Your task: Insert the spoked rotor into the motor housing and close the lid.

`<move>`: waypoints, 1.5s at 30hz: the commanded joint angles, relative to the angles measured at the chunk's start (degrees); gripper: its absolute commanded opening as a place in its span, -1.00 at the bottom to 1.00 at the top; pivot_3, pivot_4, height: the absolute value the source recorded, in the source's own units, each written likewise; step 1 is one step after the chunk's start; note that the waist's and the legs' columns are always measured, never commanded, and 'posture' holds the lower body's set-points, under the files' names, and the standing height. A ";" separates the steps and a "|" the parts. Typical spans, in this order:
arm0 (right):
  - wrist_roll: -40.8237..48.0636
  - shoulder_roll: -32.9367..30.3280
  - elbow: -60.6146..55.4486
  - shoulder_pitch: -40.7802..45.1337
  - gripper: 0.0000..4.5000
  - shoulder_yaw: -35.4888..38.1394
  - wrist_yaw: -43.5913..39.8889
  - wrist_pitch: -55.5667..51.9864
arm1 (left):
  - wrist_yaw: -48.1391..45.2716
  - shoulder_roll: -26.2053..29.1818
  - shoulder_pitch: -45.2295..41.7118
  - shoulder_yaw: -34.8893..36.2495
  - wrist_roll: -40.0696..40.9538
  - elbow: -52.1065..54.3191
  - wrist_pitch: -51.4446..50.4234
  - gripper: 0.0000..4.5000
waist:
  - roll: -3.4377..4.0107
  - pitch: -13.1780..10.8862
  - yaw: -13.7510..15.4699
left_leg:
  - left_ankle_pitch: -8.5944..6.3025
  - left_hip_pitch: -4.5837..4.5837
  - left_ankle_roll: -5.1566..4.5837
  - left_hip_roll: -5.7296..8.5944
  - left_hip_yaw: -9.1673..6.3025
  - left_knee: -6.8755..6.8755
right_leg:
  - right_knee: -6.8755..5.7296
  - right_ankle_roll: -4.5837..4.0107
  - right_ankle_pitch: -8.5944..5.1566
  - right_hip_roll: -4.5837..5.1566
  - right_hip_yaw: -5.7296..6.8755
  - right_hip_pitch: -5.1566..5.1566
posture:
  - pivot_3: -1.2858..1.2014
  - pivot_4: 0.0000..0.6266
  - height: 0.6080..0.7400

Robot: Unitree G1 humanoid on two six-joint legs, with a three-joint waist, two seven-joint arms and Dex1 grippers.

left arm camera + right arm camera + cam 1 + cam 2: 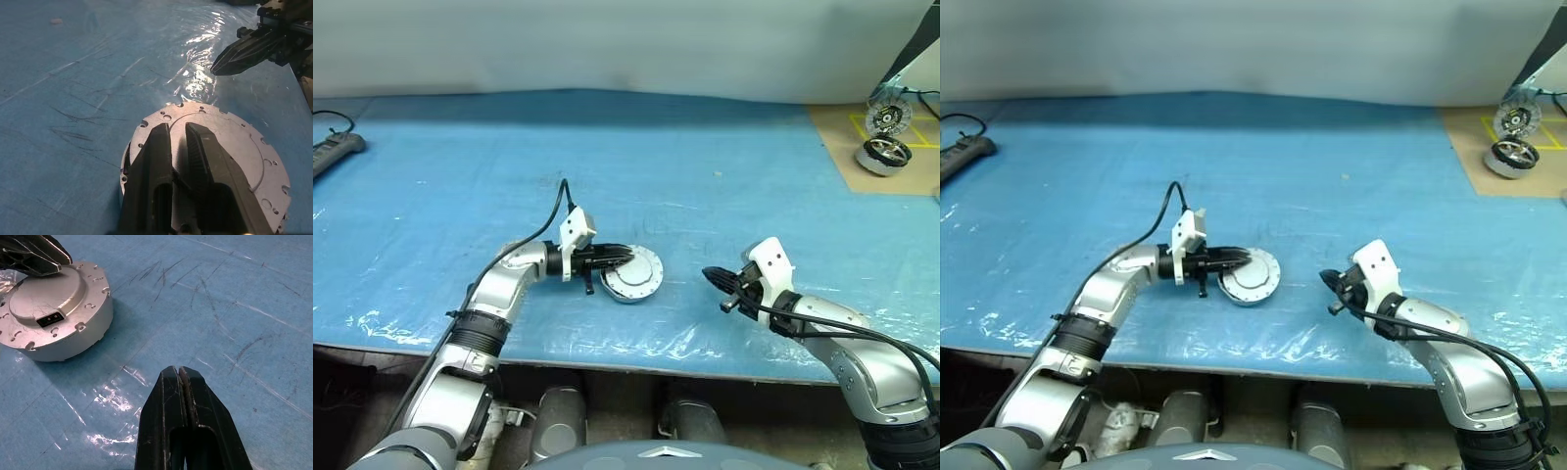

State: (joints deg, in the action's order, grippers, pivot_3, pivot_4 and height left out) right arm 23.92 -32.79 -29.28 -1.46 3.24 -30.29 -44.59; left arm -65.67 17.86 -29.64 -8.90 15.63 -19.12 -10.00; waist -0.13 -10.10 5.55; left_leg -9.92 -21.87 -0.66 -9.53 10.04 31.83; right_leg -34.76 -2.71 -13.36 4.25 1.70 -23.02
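Your left gripper [625, 257] rests on the lid [638, 277], its fingers nearly together with a thin gap and nothing clamped between them. The lid lies slightly tilted, plain face up, not fully shut on the motor housing [73, 335] near the table's front edge. Your right gripper [713, 277], pressed shut and empty, hangs apart at the housing's 3 o'clock, so the left arm is nearer.

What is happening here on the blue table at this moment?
The robot's left hand rests with its fingers nearly together on top of the lid, which lies not fully closed, plain face up, over the round motor housing. The right hand is shut and waits apart above the blue table. The closing step looks nearly done.
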 commanded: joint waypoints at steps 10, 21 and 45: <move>3.68 1.04 -0.44 2.88 -1.00 4.08 -0.94 0.71 | -4.27 2.22 -5.31 7.91 9.70 -2.14 -9.71 -0.74 | 0.00 0.00 -0.08 | 0.01 -0.02 0.01 0.01 0.01 0.00 | -0.01 -0.01 0.01 0.00 -0.01 -0.03 | 0.03 -0.52 1.00; 5.04 -1.73 3.26 16.91 0.18 -7.49 -12.82 1.96 | -5.91 7.00 12.06 4.76 5.33 9.28 0.30 -0.76 | 0.01 0.00 -1.19 | 0.00 -0.02 0.00 -0.06 0.02 -0.10 | -0.01 -0.04 0.00 -0.02 0.04 -0.07 | 0.03 -0.52 1.00; -10.79 3.21 22.19 28.97 0.63 -24.81 -23.67 16.46 | 2.46 9.30 27.58 8.41 5.21 18.27 6.41 -0.76 | -0.01 0.01 -1.58 | 0.01 0.04 0.02 -0.10 0.05 0.09 | -0.14 -0.07 0.01 -0.03 0.00 0.01 | 0.03 -0.52 1.00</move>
State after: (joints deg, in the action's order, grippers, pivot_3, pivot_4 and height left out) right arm 13.34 -29.91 -6.98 26.44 -21.20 -53.16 -29.09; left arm -64.11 27.18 -1.97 -0.55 21.21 -2.03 -5.88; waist -0.13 -10.09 3.96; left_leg -9.90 -21.83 -0.64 -9.63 10.09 31.92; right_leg -34.91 -2.78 -13.34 4.21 1.70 -23.01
